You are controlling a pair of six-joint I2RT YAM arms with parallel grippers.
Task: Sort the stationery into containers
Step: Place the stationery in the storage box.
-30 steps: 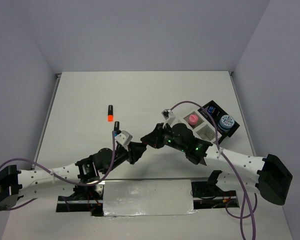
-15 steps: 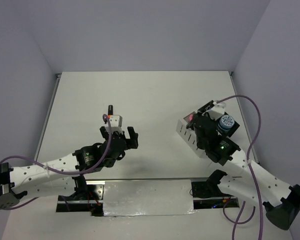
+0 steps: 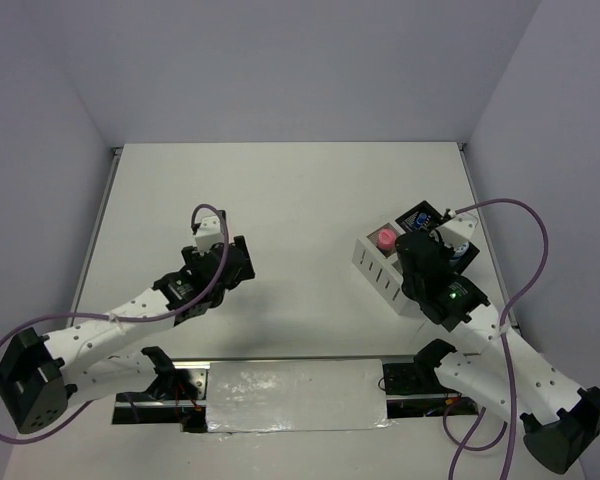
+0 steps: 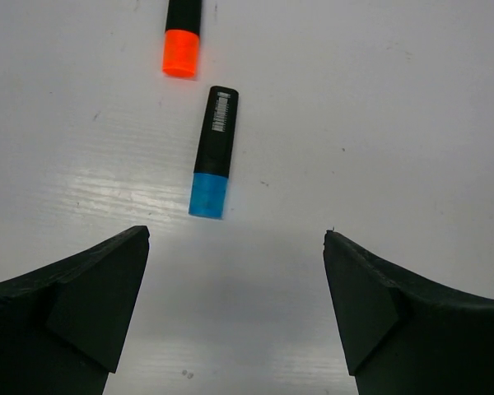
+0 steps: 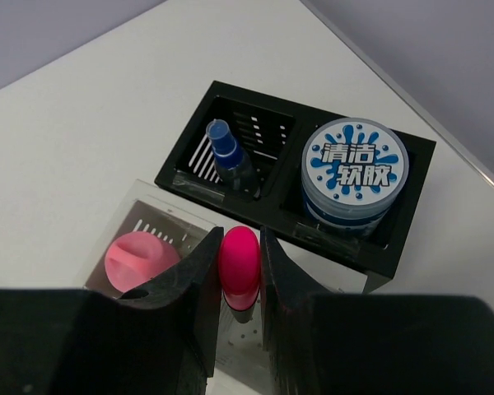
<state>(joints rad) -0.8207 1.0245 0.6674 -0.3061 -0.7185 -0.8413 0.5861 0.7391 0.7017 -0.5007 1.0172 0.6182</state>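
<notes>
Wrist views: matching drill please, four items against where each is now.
Items:
1. blue highlighter
2. round tub
3. pink highlighter
4. pink cap

Places:
A. in the black compartment
B. clamped between the right fingers
C. in the white compartment
D. lying flat on the table

Pairs: 1-D, 2-A, 3-B, 4-C

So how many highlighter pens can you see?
3. The orange highlighter and the blue highlighter lie on the table ahead of the left gripper; the pink highlighter is pinched in the right gripper above the organizer. More could hide under the arms.
</notes>
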